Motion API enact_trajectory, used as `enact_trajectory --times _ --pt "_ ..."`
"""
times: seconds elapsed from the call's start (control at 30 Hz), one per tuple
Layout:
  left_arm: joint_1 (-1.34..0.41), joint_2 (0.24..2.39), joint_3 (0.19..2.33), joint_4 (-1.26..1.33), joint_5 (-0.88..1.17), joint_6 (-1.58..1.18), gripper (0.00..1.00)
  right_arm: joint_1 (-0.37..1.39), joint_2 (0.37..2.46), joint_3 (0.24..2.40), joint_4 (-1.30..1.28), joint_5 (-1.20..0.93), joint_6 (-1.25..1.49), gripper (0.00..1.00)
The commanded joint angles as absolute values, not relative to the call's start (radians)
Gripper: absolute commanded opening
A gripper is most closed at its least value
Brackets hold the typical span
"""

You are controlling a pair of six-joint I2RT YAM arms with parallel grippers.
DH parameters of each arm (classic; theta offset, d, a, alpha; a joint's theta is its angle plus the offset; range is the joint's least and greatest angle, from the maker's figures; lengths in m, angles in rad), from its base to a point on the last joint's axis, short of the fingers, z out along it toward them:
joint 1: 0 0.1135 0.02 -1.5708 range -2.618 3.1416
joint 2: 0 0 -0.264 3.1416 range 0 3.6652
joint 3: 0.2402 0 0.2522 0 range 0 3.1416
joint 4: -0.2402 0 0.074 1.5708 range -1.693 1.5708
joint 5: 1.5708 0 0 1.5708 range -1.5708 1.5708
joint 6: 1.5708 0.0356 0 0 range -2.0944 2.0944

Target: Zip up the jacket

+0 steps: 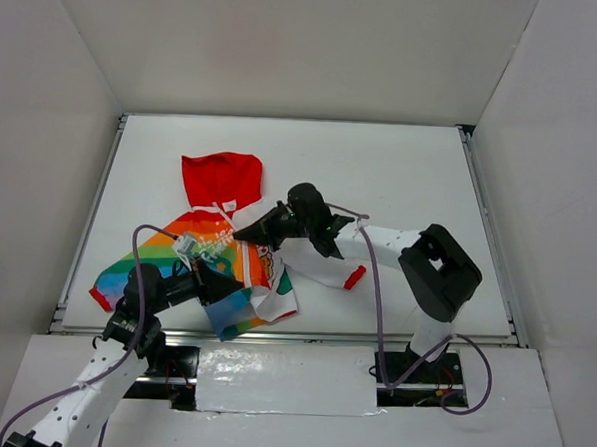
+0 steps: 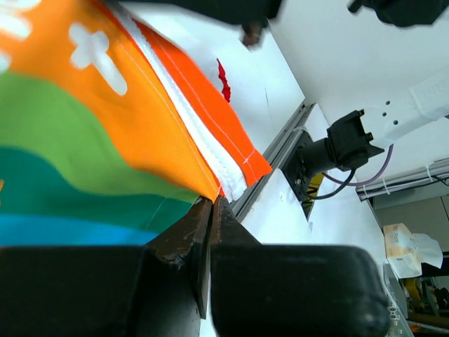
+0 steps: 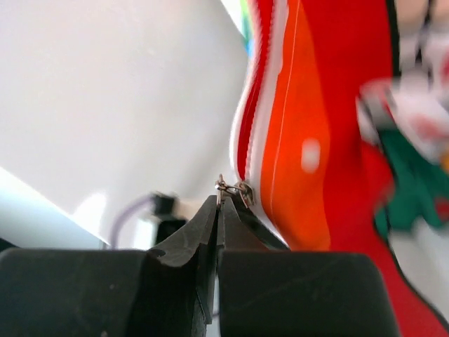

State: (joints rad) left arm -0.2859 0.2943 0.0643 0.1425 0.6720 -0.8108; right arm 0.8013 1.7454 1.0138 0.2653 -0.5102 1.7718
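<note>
On the table (image 1: 401,169), the left end effector (image 2: 210,201) pinches the bottom hem of the jacket (image 1: 162,254) at lower center, while the right end effector (image 3: 219,201) pinches its zipper pull (image 3: 236,189).

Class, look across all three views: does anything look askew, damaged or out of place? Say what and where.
The jacket lies bunched and slanted, not flat. Its lower edge is pinched by the left gripper, and its zipper pull by the right gripper. That fits zipping it up. No tear or spill shows.
</note>
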Motion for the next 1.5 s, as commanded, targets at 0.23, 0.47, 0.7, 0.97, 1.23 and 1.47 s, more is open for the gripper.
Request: enact_trajectory --times 0.23,0.47,0.7,0.97,1.23,1.47 --pt "-0.302 0.313 0.069 0.169 0.730 -0.778 0.00 0.638 1.963 1.393 0.341 -0.471 1.661 0.00" --pt "-0.310 0.341 0.083 0.155 0.686 -0.759 0.00 0.532 2.231 1.952 0.178 -0.621 1.361 0.00" --pt "-0.314 0.431 0.117 0.133 0.594 -0.733 0.00 0.477 2.263 2.278 0.023 -0.627 1.102 0.00" --pt "-0.322 0.600 0.182 0.207 0.474 -0.741 0.00 0.437 2.178 2.327 -0.041 -0.629 0.965 0.00" --pt "-0.325 0.800 0.267 0.181 0.273 -0.719 0.01 0.423 2.196 2.250 -0.003 -0.655 0.931 0.00" --pt "-0.333 0.989 0.281 0.143 0.129 -0.782 0.24 0.400 2.371 2.463 -0.046 -0.634 0.905 0.10"
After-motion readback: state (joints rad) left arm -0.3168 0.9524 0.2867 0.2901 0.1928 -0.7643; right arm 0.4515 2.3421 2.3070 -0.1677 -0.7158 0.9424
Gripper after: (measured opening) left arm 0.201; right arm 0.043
